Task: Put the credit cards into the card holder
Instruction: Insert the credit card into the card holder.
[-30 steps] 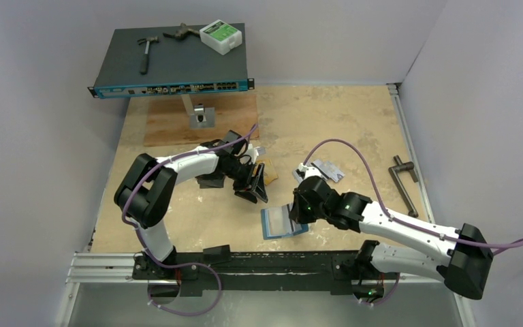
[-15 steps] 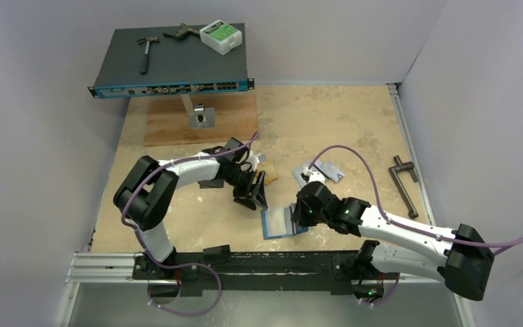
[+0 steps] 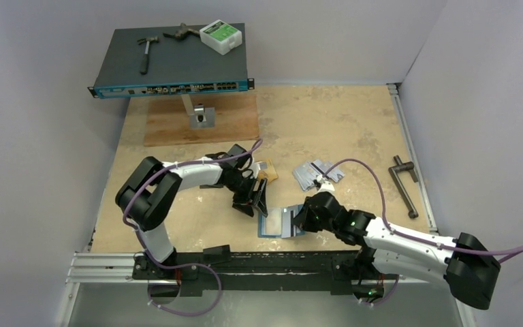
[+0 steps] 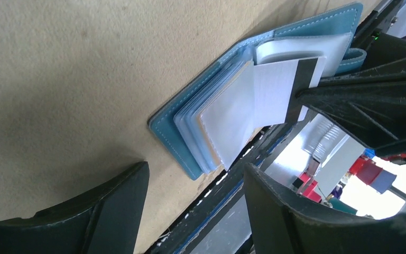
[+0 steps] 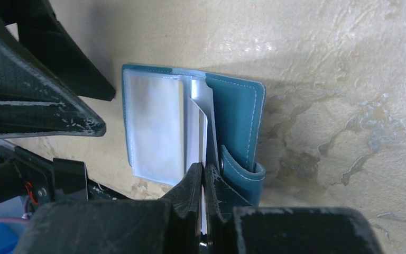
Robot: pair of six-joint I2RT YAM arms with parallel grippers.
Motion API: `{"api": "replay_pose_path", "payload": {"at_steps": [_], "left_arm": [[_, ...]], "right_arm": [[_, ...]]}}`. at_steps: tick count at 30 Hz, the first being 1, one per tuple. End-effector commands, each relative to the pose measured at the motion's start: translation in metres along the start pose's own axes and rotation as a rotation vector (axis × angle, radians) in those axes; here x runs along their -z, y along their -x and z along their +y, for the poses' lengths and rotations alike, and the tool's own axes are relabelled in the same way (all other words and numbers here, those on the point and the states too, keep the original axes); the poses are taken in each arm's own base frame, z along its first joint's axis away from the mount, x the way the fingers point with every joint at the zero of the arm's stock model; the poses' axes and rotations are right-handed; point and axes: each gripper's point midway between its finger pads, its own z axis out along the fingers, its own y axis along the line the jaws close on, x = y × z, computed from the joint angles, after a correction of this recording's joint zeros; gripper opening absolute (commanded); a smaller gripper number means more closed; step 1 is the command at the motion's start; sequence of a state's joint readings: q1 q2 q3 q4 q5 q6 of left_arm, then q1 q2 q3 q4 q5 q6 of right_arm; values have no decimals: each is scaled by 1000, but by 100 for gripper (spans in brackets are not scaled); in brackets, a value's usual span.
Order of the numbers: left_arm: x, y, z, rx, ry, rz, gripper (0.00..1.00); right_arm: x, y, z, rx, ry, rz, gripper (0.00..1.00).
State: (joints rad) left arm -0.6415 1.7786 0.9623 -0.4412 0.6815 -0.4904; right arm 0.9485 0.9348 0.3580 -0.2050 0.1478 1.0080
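1. Where the top view looks down, the card holder (image 3: pixel 276 225) lies open near the desk's (image 3: pixel 354 129) front edge. Spare cards (image 3: pixel 317 174) lie well behind it, and there is free room to the right.
2. Left wrist: the left pincer (image 4: pixel 195 174) gapes empty just beside the holder and could knock it.
3. Right wrist: the right pincer (image 5: pixel 203 170) pinches a silver card (image 5: pixel 196 132), seemingly half-pocketed. Pushing may slide the unpinned holder.

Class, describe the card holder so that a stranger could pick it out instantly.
On the tan table, look near its front edge, mid-width. The card holder lies open there, the right claw holding a white card to it. Nothing nearby is teal.
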Motion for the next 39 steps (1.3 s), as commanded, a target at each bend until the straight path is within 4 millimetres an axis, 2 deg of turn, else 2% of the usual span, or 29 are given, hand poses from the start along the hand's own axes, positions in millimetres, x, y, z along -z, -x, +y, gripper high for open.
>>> {"api": "replay_pose_path", "payload": {"at_steps": [1,5,9,13,18,22,29,35,37,39], "left_arm": [[3,-3,18,-17,104,-39,66],[-10,-10,15,-12,80,1,68],[-15,-14,10,-26,60,21,70],[-21,-14,6,-29,25,36,71],[-30,-17,-20,-95,-62,97,71],[-31,-17,-24,-111,-72,106,70],[-16,-11,-27,-138,-55,41,53],[-14,-4,-22,-109,-30,27,48],[-14,-3,-14,-89,-6,20,43],[-13,0,-6,-76,29,12,33]], "right_arm": [[-4,-9,-22,-94,-50,-15,0],[-4,-21,-41,-162,-93,-3,0],[-3,-22,-61,-201,-162,-30,0],[-8,-29,-63,-216,-145,-14,0],[-13,-34,-63,-206,-160,11,0],[-13,-33,-61,-209,-151,7,0],[-6,-24,-55,-215,-132,-22,0],[-4,-14,-40,-187,-88,-39,0],[-3,-12,-36,-183,-73,-43,0],[-1,-9,-32,-192,-53,-52,0]]}}
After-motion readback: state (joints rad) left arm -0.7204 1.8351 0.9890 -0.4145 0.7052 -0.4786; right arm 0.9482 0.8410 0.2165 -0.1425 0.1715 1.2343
